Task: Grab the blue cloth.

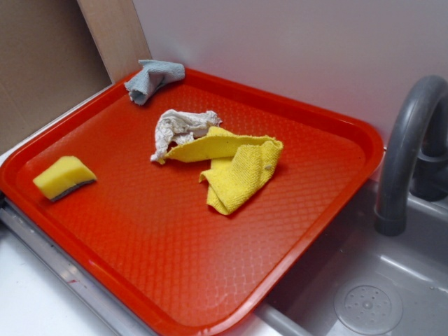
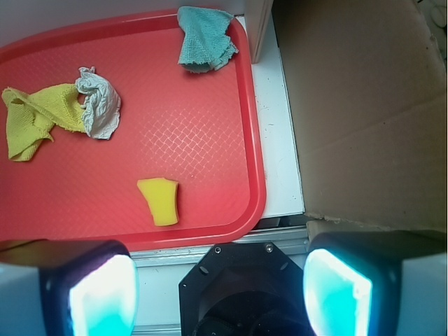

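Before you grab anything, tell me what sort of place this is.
Probably a kitchen sink area, maybe a toy one: a grey faucet over a sink, beside a red tray holding cloths and a yellow sponge.

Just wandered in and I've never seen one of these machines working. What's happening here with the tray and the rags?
Nothing is being held yet. The gripper hangs open off the tray's edge, its fingers spread and empty. On the tray lie a blue cloth in the far corner, a yellow cloth with a white rag touching it, and a sponge off alone. The blue cloth is untouched.
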